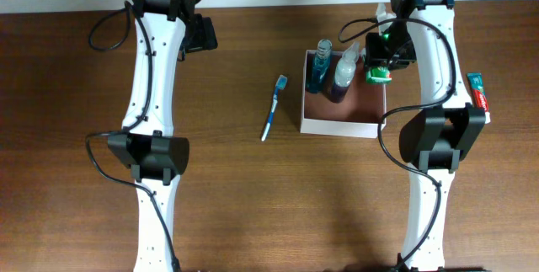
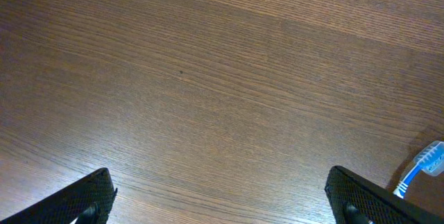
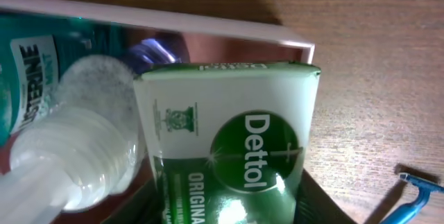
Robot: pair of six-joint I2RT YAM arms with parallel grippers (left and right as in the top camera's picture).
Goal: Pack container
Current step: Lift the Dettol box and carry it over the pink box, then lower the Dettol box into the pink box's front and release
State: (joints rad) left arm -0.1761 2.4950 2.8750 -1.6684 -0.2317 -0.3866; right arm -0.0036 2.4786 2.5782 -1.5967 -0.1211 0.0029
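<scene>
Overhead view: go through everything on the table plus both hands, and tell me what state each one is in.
container: open-topped, partly packed.
mouthwash bottle: inside the container, capped.
clear bottle: inside the container, beside the mouthwash bottle.
Dettol soap box: being released at the container's edge.
toothbrush: lying on the table, unpacked.
toothpaste tube: lying on the table, unpacked.
left hand: open, empty.
right hand: opening to release the Dettol soap box.

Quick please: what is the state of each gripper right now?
Left gripper: jaws wide open, holding nothing.
Right gripper: jaws opening to release the Dettol soap box.
</scene>
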